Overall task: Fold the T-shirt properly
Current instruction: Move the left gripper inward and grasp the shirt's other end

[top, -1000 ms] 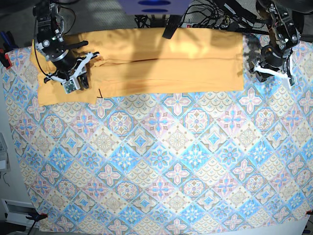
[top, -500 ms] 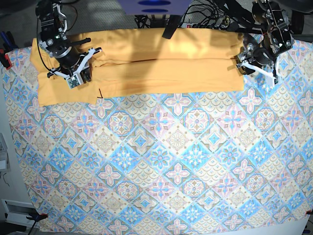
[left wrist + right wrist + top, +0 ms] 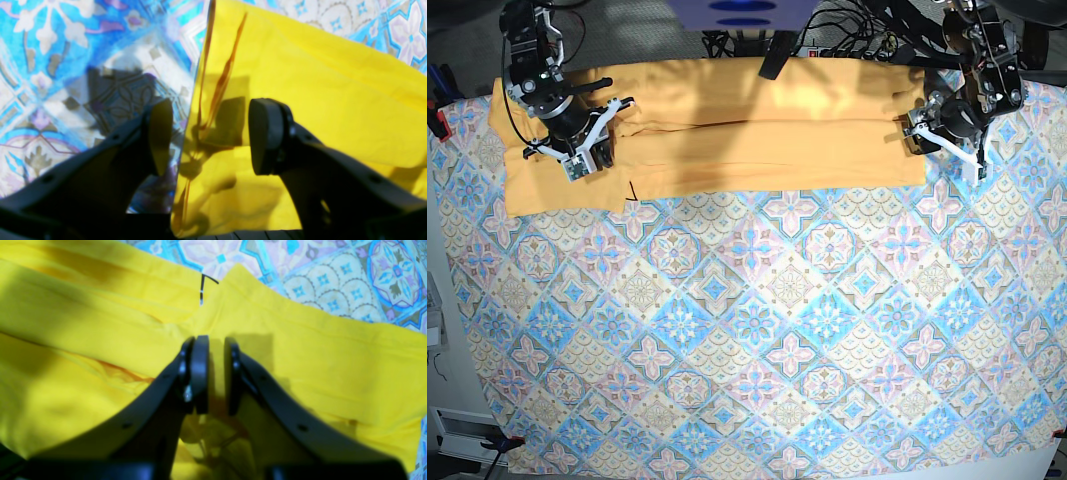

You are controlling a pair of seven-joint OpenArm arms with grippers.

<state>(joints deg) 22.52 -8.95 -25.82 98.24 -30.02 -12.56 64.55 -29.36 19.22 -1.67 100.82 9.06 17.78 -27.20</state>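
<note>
**Asker:** Is there any writing, logo or label to read?

**Describer:** None that can be made out. The shirt (image 3: 757,125) is plain yellow-orange, and the tablecloth (image 3: 757,340) carries only blue and pink tile shapes. A thin black angled mark (image 3: 203,286) sits beyond the right claw (image 3: 211,373), at the shirt's edge; I cannot tell what it is.

**Asker:** Where is the shirt, and which way does it run?

**Describer:** In the overhead view it lies flat along the far edge of the cloth, folded into a long band. Its long axis runs straight from one claw to the other. The wider end, with a sleeve spreading outward, lies under the right claw; the narrow, squared end lies at the left claw (image 3: 942,135).

**Asker:** What are the claws doing?

**Describer:** The left claw (image 3: 206,136) is clearly open. Its two tips straddle the shirt's end edge, one over tablecloth, one over fabric, gripping nothing. The right claw's tips are almost together with a slim gap, low over folds of the shirt. Whether fabric is pinched between them, I cannot tell.

**Asker:** What do the close views add?

**Describer:** The left wrist camera shows the layered end edge of the shirt running away between the tips. The right wrist camera shows creases and a bunched fold beneath the claw, which the overhead view flattens out.
</note>
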